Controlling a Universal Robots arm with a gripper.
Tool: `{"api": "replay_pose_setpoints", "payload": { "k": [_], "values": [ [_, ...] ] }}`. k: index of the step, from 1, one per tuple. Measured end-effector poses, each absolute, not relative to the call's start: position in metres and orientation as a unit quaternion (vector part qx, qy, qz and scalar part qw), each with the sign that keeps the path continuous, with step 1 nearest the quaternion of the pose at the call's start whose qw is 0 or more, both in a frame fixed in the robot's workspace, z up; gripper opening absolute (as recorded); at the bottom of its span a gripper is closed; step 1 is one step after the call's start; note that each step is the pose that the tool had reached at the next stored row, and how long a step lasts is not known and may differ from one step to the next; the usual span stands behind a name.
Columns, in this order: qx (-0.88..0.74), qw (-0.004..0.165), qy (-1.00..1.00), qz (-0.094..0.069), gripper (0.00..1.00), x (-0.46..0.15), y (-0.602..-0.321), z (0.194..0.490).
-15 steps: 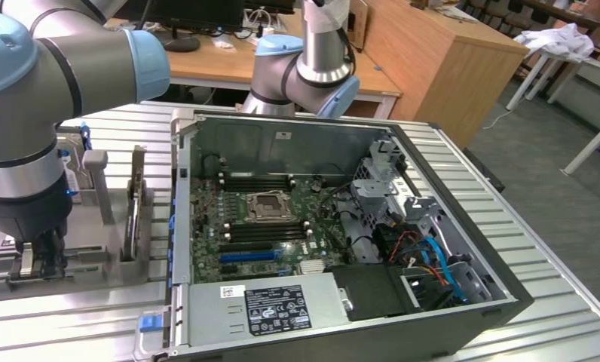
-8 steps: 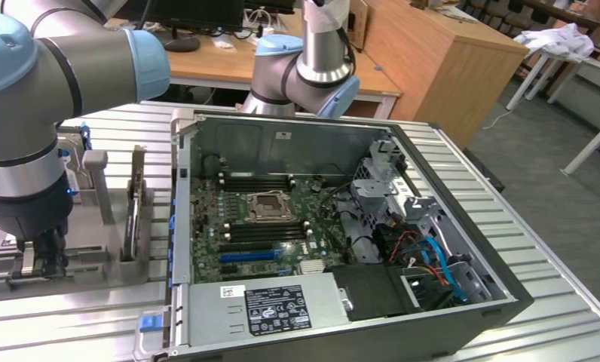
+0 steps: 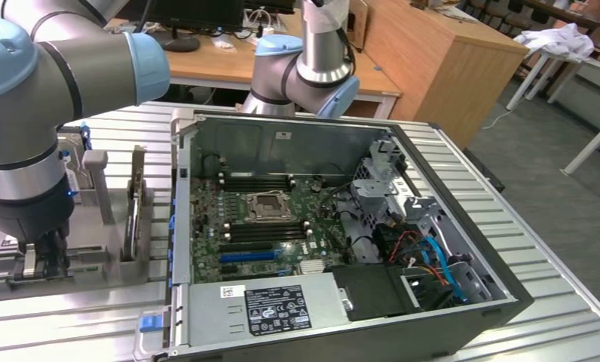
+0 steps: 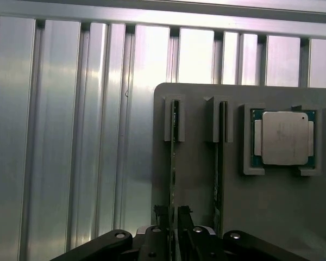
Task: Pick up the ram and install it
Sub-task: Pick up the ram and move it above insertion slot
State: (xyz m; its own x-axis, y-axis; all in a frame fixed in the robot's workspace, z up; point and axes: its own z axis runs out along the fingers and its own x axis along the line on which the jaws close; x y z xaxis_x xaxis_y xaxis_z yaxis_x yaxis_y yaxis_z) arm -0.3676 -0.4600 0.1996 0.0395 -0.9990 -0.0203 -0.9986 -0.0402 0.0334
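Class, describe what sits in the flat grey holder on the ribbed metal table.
Two green ram sticks stand edge-on in its slots; a square silver processor chip lies in a recess. The black gripper covers the sticks' nearest ends.

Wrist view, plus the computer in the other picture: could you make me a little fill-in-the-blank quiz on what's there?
1. The grey holder carries ___ ram sticks standing on edge.
2. The gripper is at the stick farther from the square silver ___.
3. The square socket on the board inside the case is ___.

Missing words: two; processor; empty.
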Motion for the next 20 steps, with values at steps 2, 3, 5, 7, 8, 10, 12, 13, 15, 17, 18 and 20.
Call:
{"api": "replay_pose_setpoints", "payload": {
  "k": [2,3,5,7,8,10,12,13,15,17,18,20],
  "values": [
    [0.721,0.005,-0.693,-0.019,0.21,-0.3676,-0.46,0.1996],
    [0.721,0.005,-0.693,-0.019,0.21,-0.3676,-0.46,0.1995],
    [0.721,0.005,-0.693,-0.019,0.21,-0.3676,-0.46,0.1995],
    [0.721,0.005,-0.693,-0.019,0.21,-0.3676,-0.4599,0.2001],
    [0.721,0.005,-0.693,-0.019,0.21,-0.3676,-0.4599,0.2005],
    [0.721,0.005,-0.693,-0.019,0.21,-0.3676,-0.4599,0.2012],
    [0.721,0.005,-0.693,-0.019,0.21,-0.3676,-0.4599,0.2012],
    [0.721,0.005,-0.693,-0.019,0.21,-0.3676,-0.46,0.2014],
    [0.721,0.005,-0.693,-0.019,0.21,-0.3676,-0.4599,0.2013],
    [0.721,0.005,-0.693,-0.019,0.21,-0.3676,-0.4599,0.2014],
    [0.721,0.005,-0.693,-0.019,0.21,-0.3676,-0.4599,0.2013],
    [0.721,0.005,-0.693,-0.019,0.21,-0.3676,-0.46,0.2013]
  ]
}}
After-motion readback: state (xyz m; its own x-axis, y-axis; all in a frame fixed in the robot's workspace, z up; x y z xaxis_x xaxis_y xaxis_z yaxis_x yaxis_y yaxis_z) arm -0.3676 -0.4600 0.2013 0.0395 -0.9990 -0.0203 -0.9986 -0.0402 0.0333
